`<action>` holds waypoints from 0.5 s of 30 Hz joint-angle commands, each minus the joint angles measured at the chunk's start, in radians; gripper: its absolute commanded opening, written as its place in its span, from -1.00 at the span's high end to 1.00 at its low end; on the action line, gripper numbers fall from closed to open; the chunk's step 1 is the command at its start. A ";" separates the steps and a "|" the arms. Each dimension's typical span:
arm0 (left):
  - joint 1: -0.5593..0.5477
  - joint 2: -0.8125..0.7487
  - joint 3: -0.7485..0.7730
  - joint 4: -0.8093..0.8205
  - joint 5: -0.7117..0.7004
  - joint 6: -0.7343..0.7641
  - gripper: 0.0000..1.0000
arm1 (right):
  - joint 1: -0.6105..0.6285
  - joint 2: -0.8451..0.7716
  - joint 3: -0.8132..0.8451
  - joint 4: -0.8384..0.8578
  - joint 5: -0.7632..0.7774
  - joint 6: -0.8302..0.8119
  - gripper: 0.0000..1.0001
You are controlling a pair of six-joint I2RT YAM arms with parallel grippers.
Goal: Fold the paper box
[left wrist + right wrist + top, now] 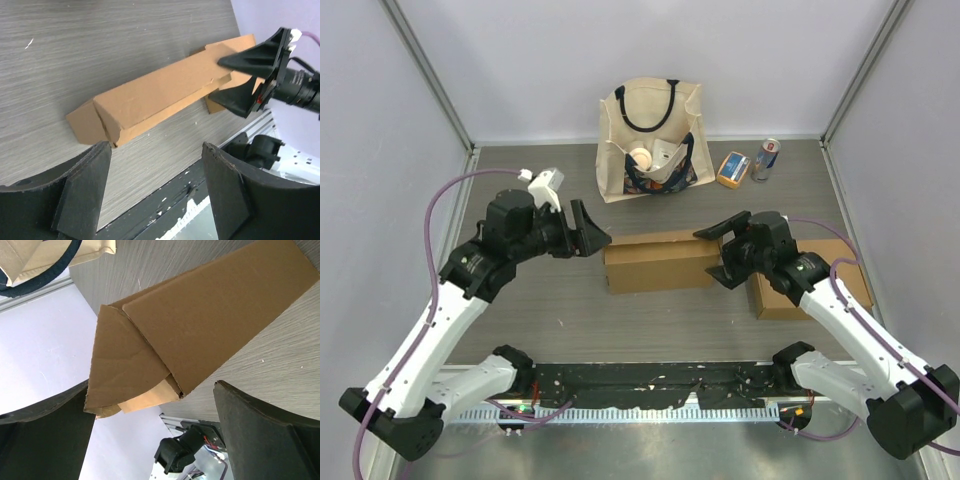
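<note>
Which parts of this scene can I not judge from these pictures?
- Top view: the right end of the paper box is hidden under the right pincer.
- Top view: the second cardboard piece is partly covered by the right arm.
- Top view: the tote bag contents and the can label are too small.
- Right wrist view: the box's far end is cut off by the picture edge.

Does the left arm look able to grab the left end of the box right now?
Probably yes. The left gripper is open and sits above the left end of the box, with nothing between them. The right gripper is at the far end.
</note>
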 commanded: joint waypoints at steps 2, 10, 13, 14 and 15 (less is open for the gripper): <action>0.020 0.107 0.075 0.035 0.060 -0.042 -0.55 | -0.018 -0.018 0.038 -0.100 0.051 -0.082 -0.99; 0.019 0.181 0.084 -0.011 0.029 0.020 -0.67 | -0.195 -0.067 0.060 -0.166 -0.040 -0.212 -0.99; 0.020 0.206 0.072 0.015 0.050 0.035 -0.70 | -0.231 -0.052 0.055 -0.132 -0.128 -0.240 -0.99; 0.020 0.216 0.076 0.020 0.057 0.040 -0.69 | -0.231 -0.028 0.064 -0.126 -0.140 -0.246 -0.99; 0.019 0.227 0.081 0.021 0.062 0.041 -0.70 | -0.231 -0.017 0.075 -0.135 -0.150 -0.262 -1.00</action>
